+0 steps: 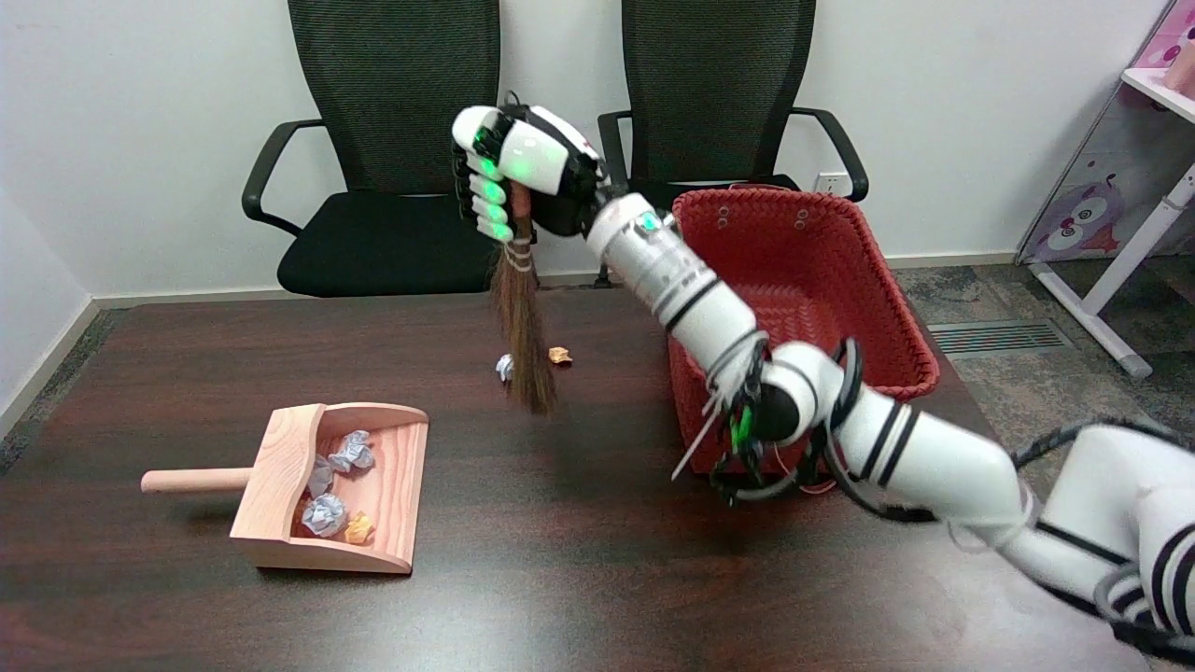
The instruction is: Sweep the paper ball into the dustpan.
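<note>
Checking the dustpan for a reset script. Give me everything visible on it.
The dustpan looks like light unpainted wood: a flat tray with raised side and back walls and a round handle sticking out toward picture left. Its open mouth faces picture right. It sits flat on the dark table, near left. Inside lie several crumpled paper balls, greyish-white plus one orange. No hand touches it.

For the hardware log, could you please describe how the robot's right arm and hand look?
The right arm is glossy white in rounded segments, with black bands and loose black cables at its joints. The right hand is black and white; its fingers show glowing green lights.
</note>
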### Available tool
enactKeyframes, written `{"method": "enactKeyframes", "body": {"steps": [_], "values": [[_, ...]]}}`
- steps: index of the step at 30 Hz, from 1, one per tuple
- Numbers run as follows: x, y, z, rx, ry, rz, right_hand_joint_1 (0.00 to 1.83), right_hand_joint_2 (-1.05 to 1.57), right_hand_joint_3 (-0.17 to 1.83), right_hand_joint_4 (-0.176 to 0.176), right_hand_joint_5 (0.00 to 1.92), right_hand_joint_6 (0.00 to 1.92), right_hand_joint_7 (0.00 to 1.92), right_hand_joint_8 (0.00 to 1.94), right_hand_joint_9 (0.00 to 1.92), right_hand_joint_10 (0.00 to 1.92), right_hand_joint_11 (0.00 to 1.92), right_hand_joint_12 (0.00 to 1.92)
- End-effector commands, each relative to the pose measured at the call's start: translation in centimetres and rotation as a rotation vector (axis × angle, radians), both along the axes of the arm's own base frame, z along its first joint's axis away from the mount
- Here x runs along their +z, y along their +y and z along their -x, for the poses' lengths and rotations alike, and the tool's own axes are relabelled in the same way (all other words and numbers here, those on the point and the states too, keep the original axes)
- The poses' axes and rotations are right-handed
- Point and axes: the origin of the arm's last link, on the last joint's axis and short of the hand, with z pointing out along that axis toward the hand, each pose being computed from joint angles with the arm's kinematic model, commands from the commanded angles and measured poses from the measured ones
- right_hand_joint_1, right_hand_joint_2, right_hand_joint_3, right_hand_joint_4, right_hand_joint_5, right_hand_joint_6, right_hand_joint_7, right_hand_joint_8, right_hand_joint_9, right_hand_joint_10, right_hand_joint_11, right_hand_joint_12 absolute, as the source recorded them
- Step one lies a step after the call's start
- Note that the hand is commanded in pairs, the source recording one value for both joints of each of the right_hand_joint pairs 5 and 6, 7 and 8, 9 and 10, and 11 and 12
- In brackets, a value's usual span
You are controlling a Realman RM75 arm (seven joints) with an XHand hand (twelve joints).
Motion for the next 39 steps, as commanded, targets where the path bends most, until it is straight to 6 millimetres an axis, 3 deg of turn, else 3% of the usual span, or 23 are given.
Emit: {"method": "enactKeyframes", "body": {"steps": [1,9,18,26,34,39], "values": [[1.6,-7.0,-4.8,-0.011,0.333,0.044,0.91,1.19,1.40,0.001,1.92,1.92,1.92,1.92,1.92,1.92,1.92,1.92],[1.8,-9.7,-3.6,-0.055,0.468,0.079,0.92,1.22,1.36,0.001,1.92,1.92,1.92,1.92,1.92,1.92,1.92,1.92],[2.0,-11.1,-2.0,-0.107,0.487,0.088,0.92,1.22,1.35,0.001,1.92,1.92,1.92,1.92,1.92,1.92,1.92,1.92],[0.8,-11.3,-0.9,-0.117,0.423,0.029,0.92,1.22,1.37,0.000,1.92,1.92,1.92,1.92,1.92,1.92,1.92,1.92],[-1.9,-10.8,1.5,-0.126,0.407,-0.036,0.92,1.20,1.42,0.001,1.92,1.92,1.92,1.92,1.92,1.92,1.92,1.92],[-2.1,-10.6,3.3,-0.104,0.392,-0.056,0.92,1.19,1.45,0.001,1.92,1.92,1.92,1.92,1.92,1.92,1.92,1.92]]}}
